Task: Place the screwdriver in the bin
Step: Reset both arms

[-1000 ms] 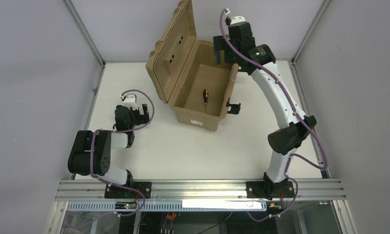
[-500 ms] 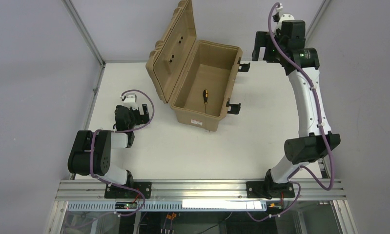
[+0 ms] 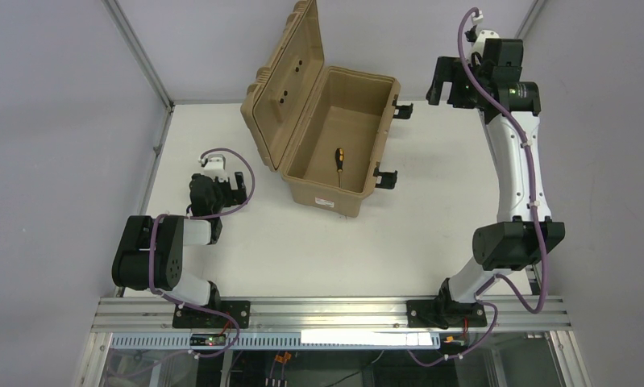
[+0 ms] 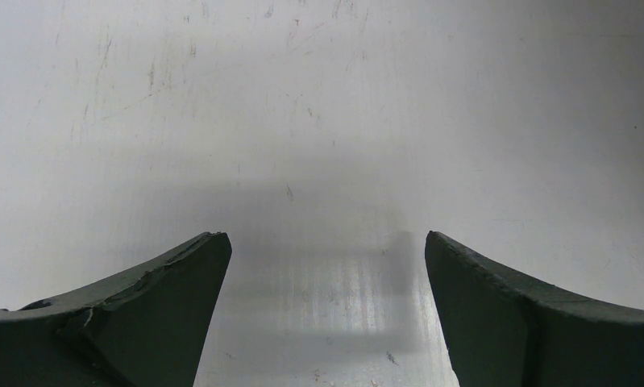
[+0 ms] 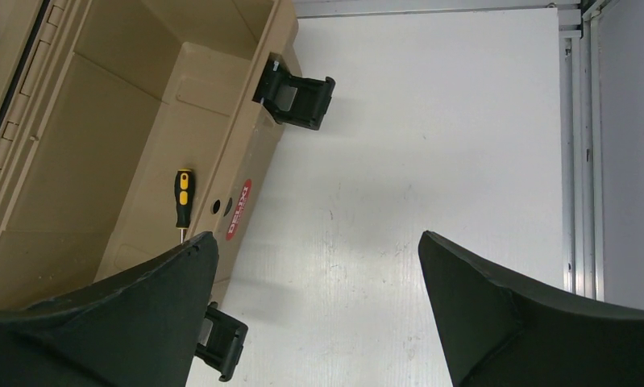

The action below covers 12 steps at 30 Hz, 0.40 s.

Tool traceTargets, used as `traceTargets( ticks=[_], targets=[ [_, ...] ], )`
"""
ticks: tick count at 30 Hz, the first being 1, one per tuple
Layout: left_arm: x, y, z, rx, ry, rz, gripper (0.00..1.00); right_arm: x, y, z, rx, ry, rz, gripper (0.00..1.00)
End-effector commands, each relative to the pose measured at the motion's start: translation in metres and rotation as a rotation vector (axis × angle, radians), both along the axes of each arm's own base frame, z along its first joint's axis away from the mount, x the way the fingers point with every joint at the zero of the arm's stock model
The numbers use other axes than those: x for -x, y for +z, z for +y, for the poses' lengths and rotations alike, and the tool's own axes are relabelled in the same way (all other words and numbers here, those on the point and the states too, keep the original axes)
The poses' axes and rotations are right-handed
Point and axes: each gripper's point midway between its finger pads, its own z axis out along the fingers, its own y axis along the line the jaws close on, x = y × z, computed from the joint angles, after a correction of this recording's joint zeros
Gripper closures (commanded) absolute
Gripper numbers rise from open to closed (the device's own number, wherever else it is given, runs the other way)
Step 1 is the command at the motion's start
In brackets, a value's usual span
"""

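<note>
The screwdriver (image 3: 339,158), with its yellow and black handle, lies on the floor inside the open tan bin (image 3: 305,190). It also shows in the right wrist view (image 5: 182,197), inside the bin (image 5: 254,153) near the red label. The ribbed lid (image 3: 284,72) stands open to the left. My right gripper (image 3: 446,83) is open and empty, held high to the right of the bin; its open jaws show in the right wrist view (image 5: 314,242). My left gripper (image 3: 230,187) is open and empty, low over the table at the left; the left wrist view (image 4: 326,242) shows only bare table between its jaws.
Black latches (image 3: 387,178) hang open on the bin's right side. Metal frame posts (image 3: 141,56) stand at the table's back corners. A metal rail (image 3: 326,310) runs along the near edge.
My right arm has swung from over the bin's right rim out to the right and upward, empty. The screwdriver stays in the bin. The left arm has not moved.
</note>
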Motion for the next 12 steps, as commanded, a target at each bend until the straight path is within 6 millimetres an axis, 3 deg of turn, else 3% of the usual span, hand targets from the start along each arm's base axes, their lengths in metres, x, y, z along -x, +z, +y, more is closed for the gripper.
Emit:
traceTargets(
  ticks=[1, 12],
  targets=[
    [-0.0061, 0.0110, 0.0016, 0.012, 0.002, -0.043, 0.01, -0.0007, 0.0122, 0.0067, -0.012, 0.034, -0.047, 0.01],
    [-0.0061, 0.0110, 0.0017, 0.012, 0.003, -0.043, 0.01, -0.0021, 0.0116, 0.0030, -0.001, 0.016, -0.052, 0.01]
  ],
)
